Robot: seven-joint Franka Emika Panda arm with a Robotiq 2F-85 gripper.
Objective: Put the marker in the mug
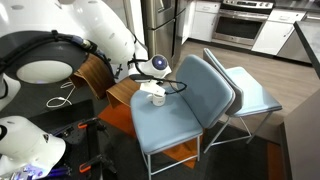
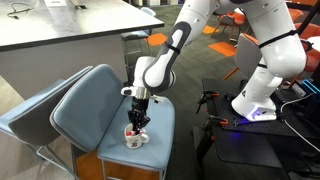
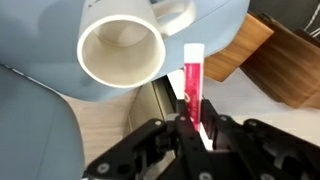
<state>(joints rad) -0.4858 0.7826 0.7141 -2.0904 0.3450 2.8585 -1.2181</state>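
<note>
End effector (image 3: 196, 128) clamped on marker (image 3: 192, 80), mug (image 3: 120, 50) close beside (mouth in full view), blue chair seat (image 2: 105, 112) beneath

Both ext views face chair (image 1: 190, 112) from opposite sides, mid-range; wrist cam close, looking down past claw (image 3: 198, 128).

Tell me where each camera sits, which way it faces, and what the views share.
Exterior view: close beside the robot's base, looking past the white arm across the blue chair toward a kitchen.
Exterior view: beyond the chair, facing back at the arm and base.
Wrist view: looks down into the mug; jaws shut on the marker show.
Shared: all three show the mug; both exterior views show chair and arm.
</note>
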